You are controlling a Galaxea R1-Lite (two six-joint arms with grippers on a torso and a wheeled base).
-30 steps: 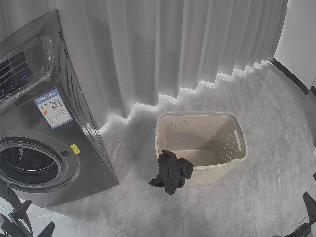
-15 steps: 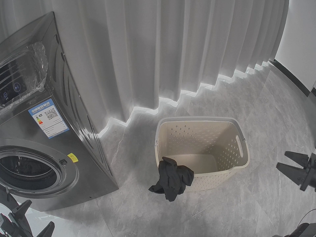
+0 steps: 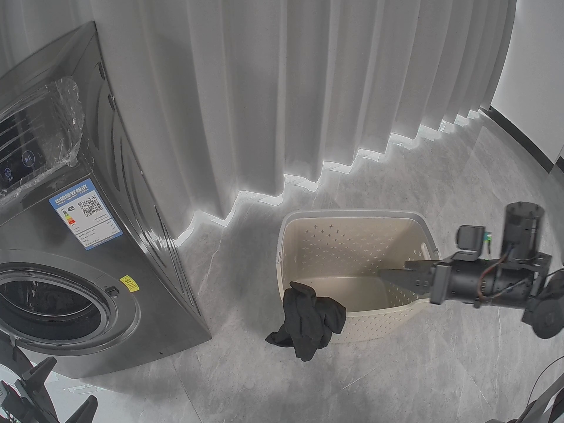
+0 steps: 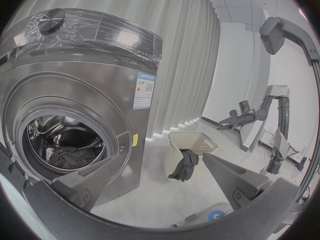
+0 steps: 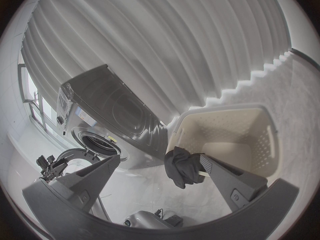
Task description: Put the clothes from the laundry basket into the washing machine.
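Note:
A cream laundry basket (image 3: 432, 251) stands on the floor right of the grey washing machine (image 3: 117, 248), whose round door opening (image 3: 53, 306) faces me. One dark garment (image 3: 308, 318) hangs over the basket's near left rim, partly outside. My right gripper (image 3: 393, 268) is open, level above the basket's right half and pointing left at the garment without touching it. In the right wrist view the garment (image 5: 183, 165) lies between the spread fingers of the right gripper (image 5: 158, 157). My left gripper (image 4: 163, 156) is open and low before the machine. Dark clothes (image 4: 70, 155) lie in the drum.
White curtains (image 3: 305, 77) hang behind the basket and the machine. Grey tiled floor (image 3: 247, 371) lies open between machine and basket. A wall with a dark skirting (image 3: 523, 136) runs at the far right.
My right arm has swung in from the right edge to above the basket. The head camera shifted slightly at first. Garment, basket and left gripper have stayed put.

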